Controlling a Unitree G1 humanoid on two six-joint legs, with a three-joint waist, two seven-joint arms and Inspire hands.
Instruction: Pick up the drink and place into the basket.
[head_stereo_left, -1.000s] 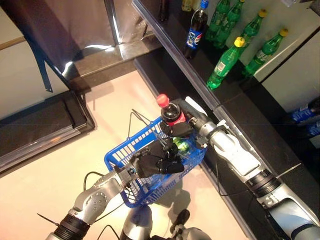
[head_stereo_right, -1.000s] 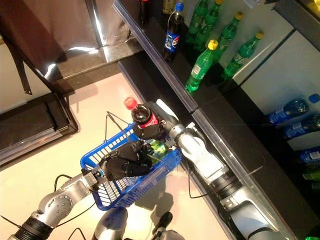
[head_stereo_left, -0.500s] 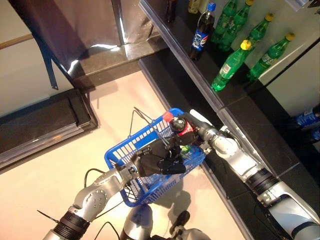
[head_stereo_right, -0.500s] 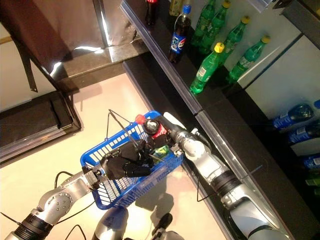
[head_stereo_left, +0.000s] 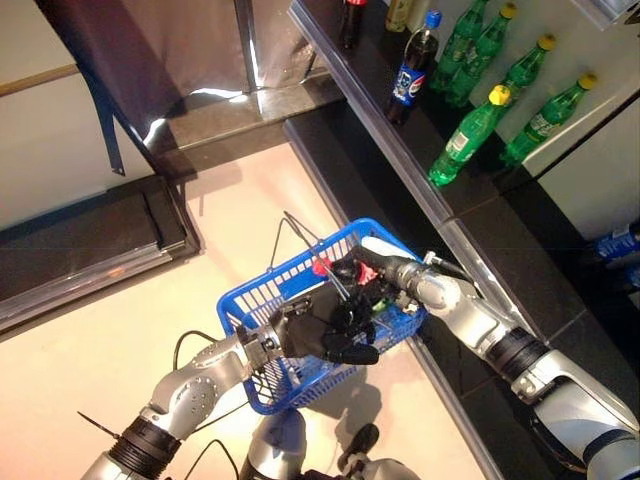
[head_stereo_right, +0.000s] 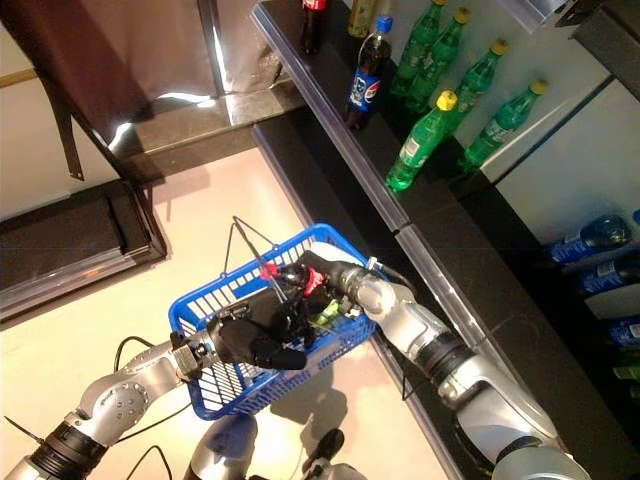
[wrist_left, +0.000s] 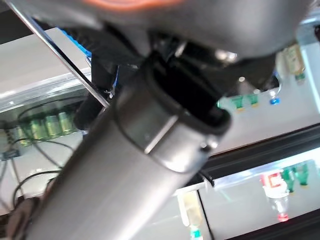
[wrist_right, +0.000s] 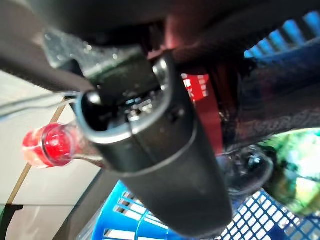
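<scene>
At far left, dark low platform (head_stereo_left: 90, 250) on pale floor (head_stereo_left: 120, 350). Left robot hand (head_stereo_left: 325, 335) at the near rim of the blue wire basket (head_stereo_left: 250, 310), dark fingers curled round the thin metal handle (head_stereo_left: 300, 235) and so clamped on it, holding the basket up off the floor. Inside the basket, cola bottle (head_stereo_right: 305, 280) with red cap (head_stereo_left: 320, 267) and red label, lying tilted with the cap toward the robot's left, low among the blue walls. Beneath and beside it, a green bottle (head_stereo_left: 380, 305) already in the basket. Right robot hand (head_stereo_left: 365, 272) reaching into the basket from the right, fingers wrapped round the cola bottle's body, clamped on it; right wrist view confirms red cap (wrist_right: 47, 145) jutting past the dark thumb, red label against the palm, blue mesh and green bottle just below. Farther right and up, dark shelf (head_stereo_left: 380, 130) with raised front edge, carrying a dark blue-labelled cola bottle (head_stereo_left: 412, 65) upright and several green bottles (head_stereo_left: 465, 135) with yellow caps, standing upright. At far right edge, lower shelf with blue-labelled bottles (head_stereo_right: 590, 240), partly cut off.
</scene>
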